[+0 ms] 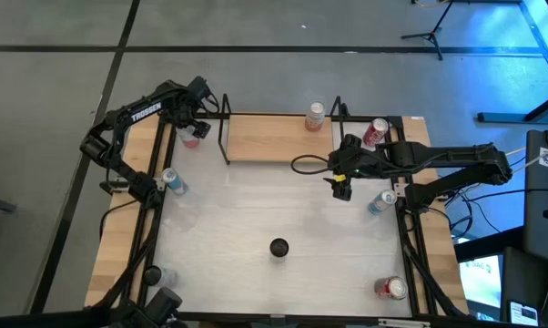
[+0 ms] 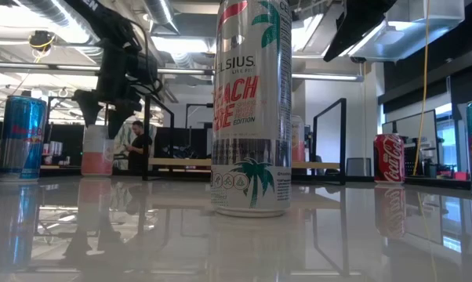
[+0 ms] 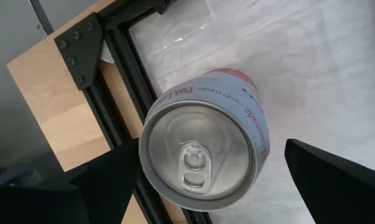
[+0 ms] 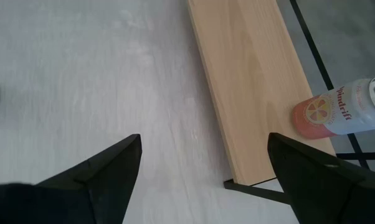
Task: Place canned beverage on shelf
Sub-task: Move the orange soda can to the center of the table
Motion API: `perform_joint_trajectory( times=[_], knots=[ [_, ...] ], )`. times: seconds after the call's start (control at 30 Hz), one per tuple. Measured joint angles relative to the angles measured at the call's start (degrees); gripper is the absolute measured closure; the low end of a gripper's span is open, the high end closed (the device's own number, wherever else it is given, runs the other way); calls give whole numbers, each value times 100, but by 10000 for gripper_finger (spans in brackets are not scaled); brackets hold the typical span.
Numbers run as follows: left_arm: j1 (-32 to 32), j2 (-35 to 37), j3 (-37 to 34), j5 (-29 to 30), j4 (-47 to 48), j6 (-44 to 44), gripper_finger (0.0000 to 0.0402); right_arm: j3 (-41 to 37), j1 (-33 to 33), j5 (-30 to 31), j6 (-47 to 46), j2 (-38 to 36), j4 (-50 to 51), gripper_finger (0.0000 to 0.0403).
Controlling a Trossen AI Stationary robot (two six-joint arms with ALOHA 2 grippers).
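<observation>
The step in hand is judged to be the approach to a can. The left tool [image 1: 191, 128] is held above a pink-and-white can [image 3: 203, 140] standing on the desk [image 1: 274, 214] at its far left corner, just outside the shelf's left uprights. Its fingers are spread wide on either side of the can and nothing is gripped. The next move is judged to call for a descent until the fingers [image 3: 106, 180] flank the can's body, a closing, then a lift over the black rod and onto the board.

The shelf [image 1: 269, 138] lies along the far edge of the desk. One pink can [image 1: 316, 116] is already stood on it near its right end; the rest of the board is bare.

The right tool [image 1: 340, 187] is held over the desk just in front of the shelf's right end, wide open and empty.
</observation>
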State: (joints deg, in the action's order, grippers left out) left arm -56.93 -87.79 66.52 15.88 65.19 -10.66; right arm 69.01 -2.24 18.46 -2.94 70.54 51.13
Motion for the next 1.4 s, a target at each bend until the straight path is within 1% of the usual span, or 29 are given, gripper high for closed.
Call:
perform_joint_trajectory(
  times=[0.1,0.33,0.43,0.73,0.9,1.1,1.23,1.4],
  knots=[
    [-2,0,0,-16,33,47,59,0,1,0,0,0,0,59],
    [-2,21,12,-142,75,239,150,0,0,0,0,0,0,59],
    [2,42,20,-182,109,350,166,0,0,0,1,0,0,59],
    [193,35,17,-171,223,386,161,0,0,-2,2,0,1,59],
    [199,31,13,-331,183,335,156,0,0,-2,-11,0,2,59],
    [195,20,2,-298,144,241,116,0,0,-4,-15,0,2,59],
    [197,6,-14,-207,35,359,90,0,0,-4,-17,0,2,59],
    [195,-2,-17,-259,-51,336,78,0,0,-4,-24,0,2,59]
  ],
)
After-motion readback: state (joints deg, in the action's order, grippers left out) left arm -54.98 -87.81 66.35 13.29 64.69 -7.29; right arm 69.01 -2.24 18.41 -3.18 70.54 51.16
